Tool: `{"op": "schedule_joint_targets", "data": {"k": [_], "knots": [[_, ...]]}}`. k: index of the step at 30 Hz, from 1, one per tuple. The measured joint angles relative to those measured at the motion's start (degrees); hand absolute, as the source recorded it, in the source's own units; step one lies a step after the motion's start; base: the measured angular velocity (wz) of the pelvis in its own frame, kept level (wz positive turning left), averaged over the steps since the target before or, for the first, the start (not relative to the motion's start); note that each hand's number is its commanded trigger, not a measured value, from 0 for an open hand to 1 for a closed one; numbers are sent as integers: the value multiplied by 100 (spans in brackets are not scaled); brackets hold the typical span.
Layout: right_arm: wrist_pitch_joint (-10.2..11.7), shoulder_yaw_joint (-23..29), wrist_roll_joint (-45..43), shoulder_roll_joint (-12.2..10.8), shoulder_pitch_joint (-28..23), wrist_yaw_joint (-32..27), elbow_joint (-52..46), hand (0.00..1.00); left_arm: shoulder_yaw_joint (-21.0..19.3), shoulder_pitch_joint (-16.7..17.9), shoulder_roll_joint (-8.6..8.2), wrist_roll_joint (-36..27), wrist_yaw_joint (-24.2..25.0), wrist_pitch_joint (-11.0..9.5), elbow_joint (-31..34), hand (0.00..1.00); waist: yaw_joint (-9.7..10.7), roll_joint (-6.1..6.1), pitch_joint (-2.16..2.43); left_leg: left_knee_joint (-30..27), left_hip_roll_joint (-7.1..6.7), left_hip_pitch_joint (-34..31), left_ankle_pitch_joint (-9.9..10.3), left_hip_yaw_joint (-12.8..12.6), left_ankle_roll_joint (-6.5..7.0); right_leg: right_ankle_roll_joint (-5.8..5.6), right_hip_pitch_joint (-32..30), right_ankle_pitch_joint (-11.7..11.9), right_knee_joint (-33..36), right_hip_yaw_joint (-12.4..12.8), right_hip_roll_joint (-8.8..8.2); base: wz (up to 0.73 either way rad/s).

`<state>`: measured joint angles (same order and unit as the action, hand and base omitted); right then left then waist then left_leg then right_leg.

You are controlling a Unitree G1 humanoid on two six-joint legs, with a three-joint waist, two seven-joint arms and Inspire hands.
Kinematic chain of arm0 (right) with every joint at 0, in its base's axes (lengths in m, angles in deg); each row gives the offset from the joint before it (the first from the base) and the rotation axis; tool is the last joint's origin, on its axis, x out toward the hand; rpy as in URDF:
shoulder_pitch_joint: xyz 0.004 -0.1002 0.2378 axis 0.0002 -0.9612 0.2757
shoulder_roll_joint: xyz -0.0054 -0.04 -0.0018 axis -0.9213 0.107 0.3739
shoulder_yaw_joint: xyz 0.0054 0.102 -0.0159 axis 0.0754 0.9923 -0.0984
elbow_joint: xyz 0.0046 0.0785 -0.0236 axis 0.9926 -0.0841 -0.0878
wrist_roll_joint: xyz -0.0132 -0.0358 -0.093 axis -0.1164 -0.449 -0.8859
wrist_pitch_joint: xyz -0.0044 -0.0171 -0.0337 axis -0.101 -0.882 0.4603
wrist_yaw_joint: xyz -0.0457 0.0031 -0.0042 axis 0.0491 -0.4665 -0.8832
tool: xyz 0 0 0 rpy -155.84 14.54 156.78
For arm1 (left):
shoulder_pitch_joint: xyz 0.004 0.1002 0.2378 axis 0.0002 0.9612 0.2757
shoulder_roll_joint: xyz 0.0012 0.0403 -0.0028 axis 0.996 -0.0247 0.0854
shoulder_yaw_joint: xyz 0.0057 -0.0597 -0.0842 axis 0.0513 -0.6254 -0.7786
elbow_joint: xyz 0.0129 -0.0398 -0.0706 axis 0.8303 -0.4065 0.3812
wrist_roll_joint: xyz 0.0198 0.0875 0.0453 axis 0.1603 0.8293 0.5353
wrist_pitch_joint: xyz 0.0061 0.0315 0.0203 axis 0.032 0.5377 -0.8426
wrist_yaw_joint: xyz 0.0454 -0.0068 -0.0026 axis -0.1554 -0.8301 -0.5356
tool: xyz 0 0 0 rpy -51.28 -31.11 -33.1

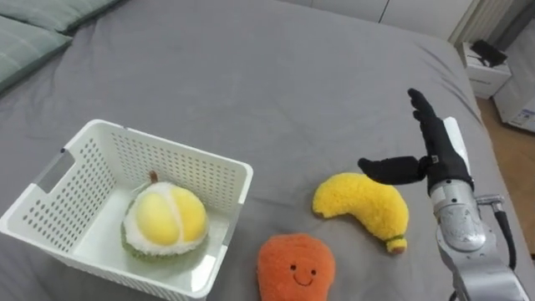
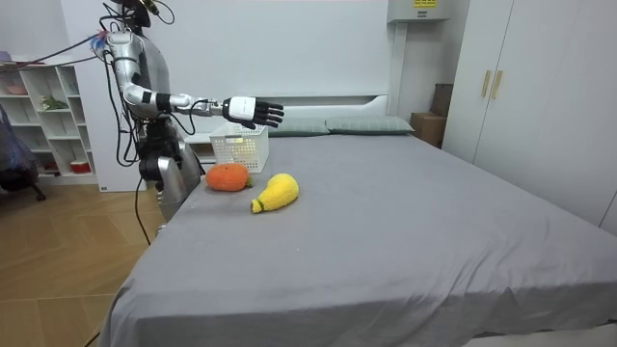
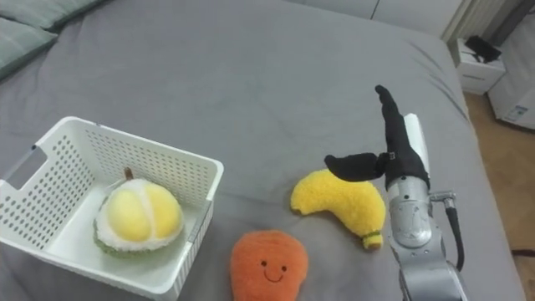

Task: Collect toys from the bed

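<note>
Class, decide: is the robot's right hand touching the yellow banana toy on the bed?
Apart. The room view shows the right hand open in the air, with a clear gap above the banana toy on the bed.

orange plush (image 1: 295, 266): bottom cut by lower edge | pillows (image 1: 21, 46): cut at left edge

The bed (image 1: 292, 75) is covered in matt grey cloth, smooth with faint creases. The basket (image 1: 192, 167) is smooth white plastic pierced with small holes, and the durian (image 1: 165, 219) in it, the banana (image 1: 364, 205) and the orange toy (image 1: 294, 266) are all fuzzy plush. The right hand (image 1: 439, 157) looks matt black, its wrist brushed metal.
</note>
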<state>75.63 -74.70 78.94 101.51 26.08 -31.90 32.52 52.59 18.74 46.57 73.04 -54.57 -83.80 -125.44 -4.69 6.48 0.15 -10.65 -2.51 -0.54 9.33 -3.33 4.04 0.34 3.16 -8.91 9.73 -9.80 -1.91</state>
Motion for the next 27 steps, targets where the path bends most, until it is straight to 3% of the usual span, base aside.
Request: {"op": "schedule_joint_targets", "data": {"k": [1,6,11,16,27], "knots": [[0,29,-12,12,8,0,72,0,13,-24,0,0,1,-2,5,0,-16,-26,-20,-4,6,-28,2,-49,5,-5,-44,4,4,41,1,-12],[27,28,-141,210,199,-6,759,0,173,-182,104,-164,11,-2,15,0,-20,-76,-14,-23,12,-281,-13,-105,32,-21,-306,46,11,115,4,-8],[34,18,-344,223,526,-5,1380,0,335,-331,214,-463,17,-5,35,0,-13,-122,-39,-77,15,-529,-43,-134,45,-20,-585,94,13,112,-2,-2],[53,1,-334,231,893,59,2274,0,477,-531,224,-1000,112,-11,-3,0,-32,-143,-63,-60,15,-694,-44,-126,48,-22,-752,95,12,102,-6,0],[71,-163,-382,434,1545,149,3458,0,632,-715,238,-1132,154,-11,-63,0,-8,-142,-71,-119,-13,-1209,-83,-21,62,-21,-1191,95,8,-114,-45,7]]}}
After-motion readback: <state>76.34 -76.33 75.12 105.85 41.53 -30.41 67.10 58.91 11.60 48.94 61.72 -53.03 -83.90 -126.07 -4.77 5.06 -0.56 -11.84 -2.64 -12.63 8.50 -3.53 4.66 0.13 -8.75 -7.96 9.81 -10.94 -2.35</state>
